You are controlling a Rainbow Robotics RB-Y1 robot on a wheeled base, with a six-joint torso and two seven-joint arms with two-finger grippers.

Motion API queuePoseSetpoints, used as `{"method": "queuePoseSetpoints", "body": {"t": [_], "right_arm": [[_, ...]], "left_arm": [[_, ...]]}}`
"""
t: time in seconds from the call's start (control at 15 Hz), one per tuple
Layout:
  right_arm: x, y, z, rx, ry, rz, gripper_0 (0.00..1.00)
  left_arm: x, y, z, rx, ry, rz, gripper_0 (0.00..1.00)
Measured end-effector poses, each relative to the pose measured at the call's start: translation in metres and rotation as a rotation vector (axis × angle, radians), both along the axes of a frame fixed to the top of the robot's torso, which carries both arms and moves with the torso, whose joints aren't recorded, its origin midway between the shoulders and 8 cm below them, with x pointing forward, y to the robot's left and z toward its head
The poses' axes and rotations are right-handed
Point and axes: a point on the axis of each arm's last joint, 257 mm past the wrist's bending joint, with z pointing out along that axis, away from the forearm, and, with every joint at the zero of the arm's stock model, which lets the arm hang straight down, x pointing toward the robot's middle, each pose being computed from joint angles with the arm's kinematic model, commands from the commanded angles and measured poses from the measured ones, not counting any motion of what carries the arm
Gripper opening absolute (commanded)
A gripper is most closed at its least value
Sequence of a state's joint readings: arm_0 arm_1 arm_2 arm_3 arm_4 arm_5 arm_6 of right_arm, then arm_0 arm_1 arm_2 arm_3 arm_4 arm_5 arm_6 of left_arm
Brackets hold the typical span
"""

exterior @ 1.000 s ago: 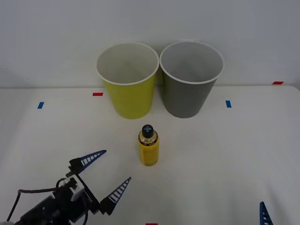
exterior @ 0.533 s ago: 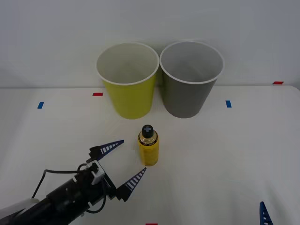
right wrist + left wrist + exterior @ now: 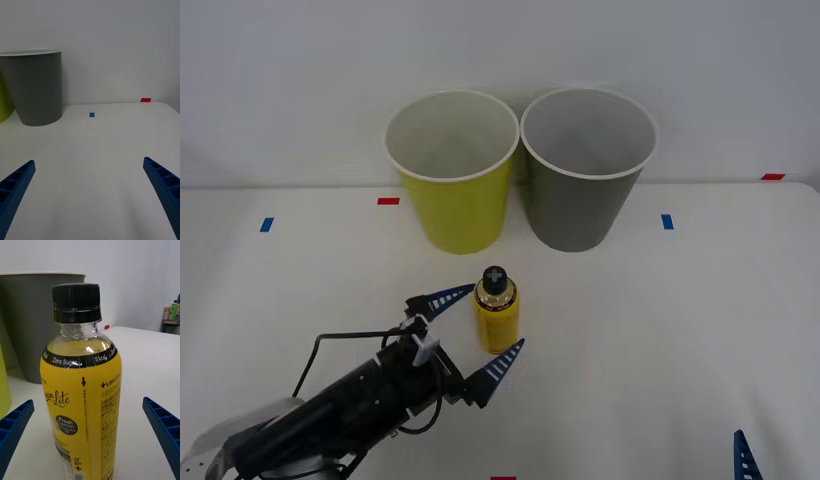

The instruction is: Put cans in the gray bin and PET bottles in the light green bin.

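A small PET bottle (image 3: 497,314) with a yellow label and black cap stands upright on the white table, in front of the two bins. My left gripper (image 3: 485,328) is open, one blue finger on each side of the bottle without touching it. The left wrist view shows the bottle (image 3: 80,397) close up between the fingers (image 3: 165,427). At the back stand the light green bin (image 3: 453,170) on the left and the gray bin (image 3: 587,168) on the right. My right gripper (image 3: 90,195) is open over bare table at the front right, with the gray bin (image 3: 33,88) ahead of it.
Small blue tape marks (image 3: 267,224) and red tape marks (image 3: 388,201) dot the white table (image 3: 680,330). A pale wall rises right behind the bins. A tip of my right finger (image 3: 745,455) shows at the lower right edge.
My left arm has moved forward and to the right, bringing its open fingers from the front left to either side of the bottle. The bottle and bins have not moved.
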State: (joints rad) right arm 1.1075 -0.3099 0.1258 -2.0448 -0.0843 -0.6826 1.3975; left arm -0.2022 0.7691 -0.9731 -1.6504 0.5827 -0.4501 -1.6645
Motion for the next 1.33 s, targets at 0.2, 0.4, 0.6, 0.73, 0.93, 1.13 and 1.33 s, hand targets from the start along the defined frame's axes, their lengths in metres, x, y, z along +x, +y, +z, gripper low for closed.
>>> {"method": "queuePoseSetpoints", "body": {"t": [0.2, 0.4, 0.6, 0.73, 0.93, 1.13, 1.33], "right_arm": [[0.000, 0.000, 0.000, 0.000, 0.000, 0.000, 1.00], [0.000, 0.000, 0.000, 0.000, 0.000, 0.000, 1.00], [0.000, 0.000, 0.000, 0.000, 0.000, 0.000, 1.00], [0.000, 0.000, 0.000, 0.000, 0.000, 0.000, 1.00], [0.000, 0.000, 0.000, 0.000, 0.000, 0.000, 1.00], [0.000, 0.000, 0.000, 0.000, 0.000, 0.000, 1.00], [0.000, 0.000, 0.000, 0.000, 0.000, 0.000, 1.00]], "left_arm": [[0.008, -0.010, 0.009, -0.005, -0.006, -0.012, 1.00], [0.014, -0.018, 0.014, -0.001, -0.007, -0.019, 1.00], [0.018, -0.024, 0.016, 0.008, -0.007, -0.026, 1.00], [0.020, -0.026, 0.017, 0.014, -0.006, -0.028, 1.00], [0.022, -0.027, 0.019, 0.017, -0.007, -0.029, 1.00], [0.022, -0.028, 0.019, 0.014, -0.006, -0.030, 0.07], [0.022, -0.028, 0.019, 0.014, -0.006, -0.029, 0.01]]}}
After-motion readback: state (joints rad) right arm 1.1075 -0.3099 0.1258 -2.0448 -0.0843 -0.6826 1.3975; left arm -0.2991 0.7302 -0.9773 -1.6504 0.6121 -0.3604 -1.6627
